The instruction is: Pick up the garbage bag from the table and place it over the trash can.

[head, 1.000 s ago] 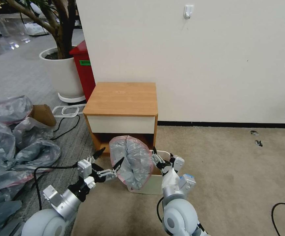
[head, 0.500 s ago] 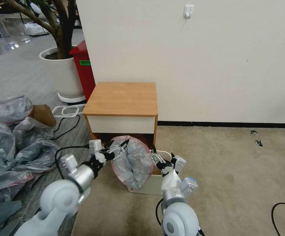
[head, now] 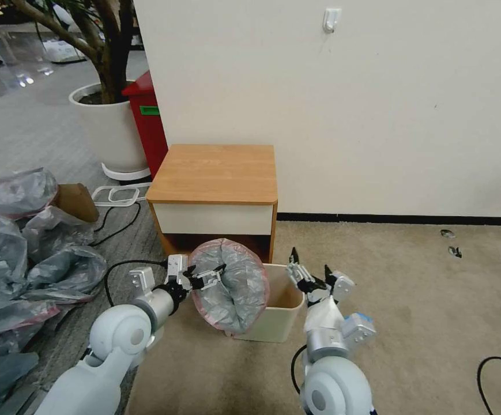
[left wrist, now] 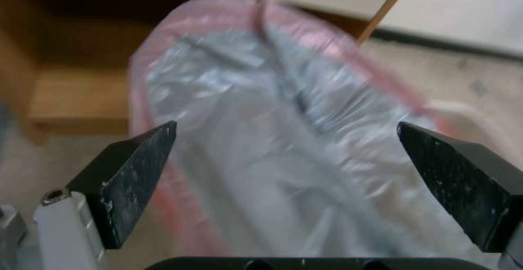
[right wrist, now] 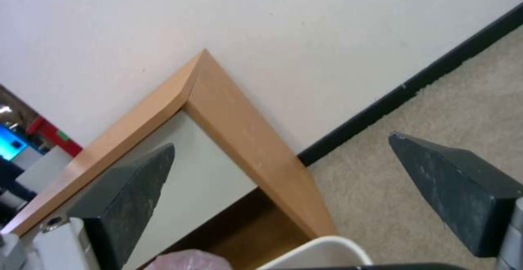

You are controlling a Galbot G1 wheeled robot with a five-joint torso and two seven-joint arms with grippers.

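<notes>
Two arms of mine reach toward the trash can (head: pixel 276 314), which I take as my landmark on the carpet (head: pixel 423 311). Behind the trash can stands the worktop (head: pixel 215 173), its orange-brown top bare, its back to the white wall (head: pixel 348 104). Well off to the left of the trash can lies a heap of larger grey bags (head: pixel 25 259) on the floor. The garbage bag (head: pixel 230 285) sits over the left part of the trash can, bunched into a puffy grey loop with its pink-red band showing around the edge; the right part of the trash can's mouth is uncovered. My left end effector (head: pixel 207 278) is at the bag's left side, away from the trash can's open half, its fingers (left wrist: pixel 130 168) spread wide with the bag between them but not pinched. My right end effector (head: pixel 309 270) hovers just above the trash can's right rim, fingers (right wrist: pixel 130 192) wide apart, holding nothing.
</notes>
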